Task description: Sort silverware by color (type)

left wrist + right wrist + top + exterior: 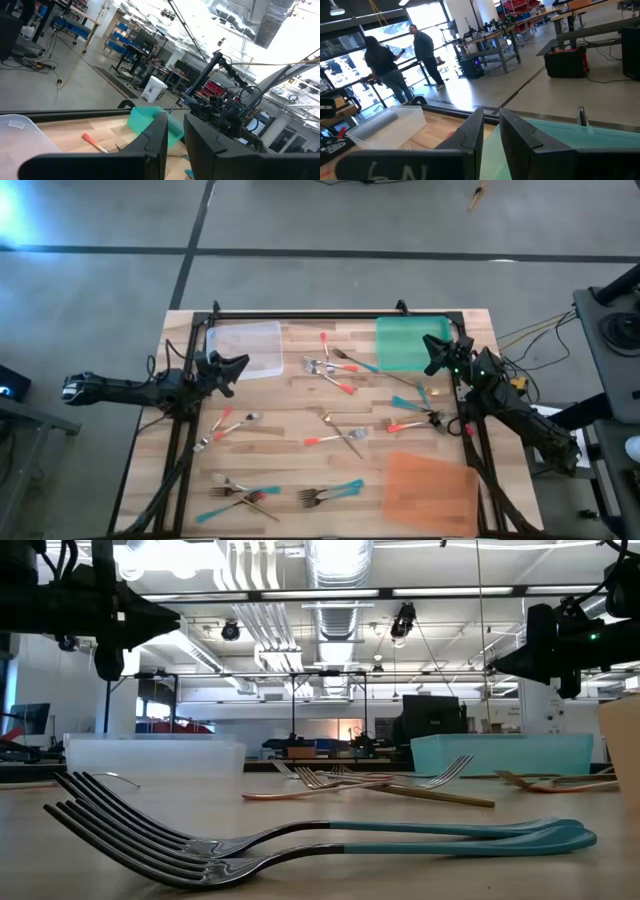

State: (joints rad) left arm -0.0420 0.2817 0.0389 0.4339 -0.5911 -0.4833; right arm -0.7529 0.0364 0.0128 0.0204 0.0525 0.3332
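A: Where do we stand with the sorting?

B: We judge we are at the very start. The silverware (345,385) lies loose all over the counter (290,465), in small mixed heaps, all of it below both tools. None of it sits in a tray as far as we can see.

A: And the trays?

B: The clear tray (246,348) is just ahead of our left tool (237,366), the green tray (408,343) right beside our right tool (432,351), and the orange tray (432,487) is well away from both, at the near edge past the right arm. All three look bare.

A: What are the tools doing?

B: Both hang above the counter at its far corners. On each wrist view the fingers (155,137) stand nearly pressed together with a narrow slit between them, pinching nothing; the right ones (472,131) look the same.

A: So what is left?

B: Everything, by our reckoning. Red-handled pieces (330,441), teal-handled forks (330,840) and gold ones (440,795) are still mingled; each kind has yet to be picked out and carried to its own tray.

A: Anything nearest?

B: For the right tool, the teal and red pieces (415,415) just in front of it; for the left, the red-handled ones (225,425) just below it.
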